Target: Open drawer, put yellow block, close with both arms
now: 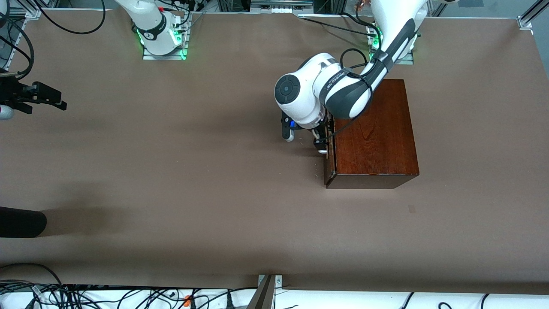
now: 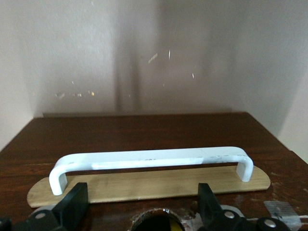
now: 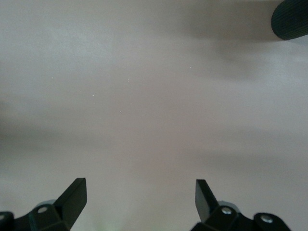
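The dark reddish-brown box (image 1: 374, 128) stands toward the left arm's end of the table, and its drawer (image 1: 329, 163) is pushed in. My left gripper (image 1: 321, 143) (image 2: 139, 197) is at the drawer's front, open, with nothing between its fingers. The white bar handle (image 2: 154, 157) lies just past the fingertips, on a pale wood plate (image 2: 144, 185). A sliver of yellow (image 2: 174, 226) shows through a round hole in the drawer front; I cannot tell if it is the yellow block. My right gripper (image 1: 58, 99) (image 3: 139, 192) waits open over bare table at the right arm's end.
A black rounded object (image 1: 21, 222) (image 3: 291, 19) pokes in at the table's edge at the right arm's end, nearer the front camera than the right gripper. Brown table covering (image 1: 193, 171) spreads between the two grippers. Cables lie along the table's edges.
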Available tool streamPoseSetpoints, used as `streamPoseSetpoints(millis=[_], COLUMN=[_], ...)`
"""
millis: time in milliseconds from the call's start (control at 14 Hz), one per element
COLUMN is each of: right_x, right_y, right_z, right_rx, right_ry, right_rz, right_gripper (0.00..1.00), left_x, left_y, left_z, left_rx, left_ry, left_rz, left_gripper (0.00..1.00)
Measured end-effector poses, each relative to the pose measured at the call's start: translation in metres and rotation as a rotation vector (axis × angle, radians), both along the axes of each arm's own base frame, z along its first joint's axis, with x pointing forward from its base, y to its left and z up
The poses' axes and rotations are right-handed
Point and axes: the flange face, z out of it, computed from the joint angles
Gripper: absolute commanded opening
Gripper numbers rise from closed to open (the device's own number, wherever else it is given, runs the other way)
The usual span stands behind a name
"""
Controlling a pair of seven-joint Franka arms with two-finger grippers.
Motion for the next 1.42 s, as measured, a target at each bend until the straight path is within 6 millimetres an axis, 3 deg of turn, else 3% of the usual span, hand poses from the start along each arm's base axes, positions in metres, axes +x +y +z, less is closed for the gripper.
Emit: streamPoseSetpoints(millis=[285,498,783,926,1139,1282,1424], right_x=[0.0,0.0,0.0,0.0,0.0,0.0,0.0], right_y=[0.0,0.0,0.0,0.0,0.0,0.0,0.0], right_z=[0.0,0.0,0.0,0.0,0.0,0.0,0.0], right_rx=[0.0,0.0,0.0,0.0,0.0,0.0,0.0], right_ry=[0.0,0.0,0.0,0.0,0.0,0.0,0.0], right_rz=[0.0,0.0,0.0,0.0,0.0,0.0,0.0], right_gripper=[1.0,1.0,1.0,1.0,1.0,1.0,1.0], left_x=[0.001,-0.003,-0.013,-0.009,0.004,0.023,0.045], left_y=[0.004,-0.006,-0.046,-0.05,-0.024,0.013,0.062], left_z=[-0.001,0.005,0.062,0.104,0.174,0.21,0.233], left_rx=[0.01,0.012,-0.076,-0.127,-0.146,-0.138,-0.143], left_ry=[-0.005,-0.083,-0.251,-0.294,-0.325,-0.334,-0.298], left_rz=[0.014,0.148,0.499,0.656,0.785,0.873,0.98], left_gripper=[1.0,1.0,1.0,1.0,1.0,1.0,1.0])
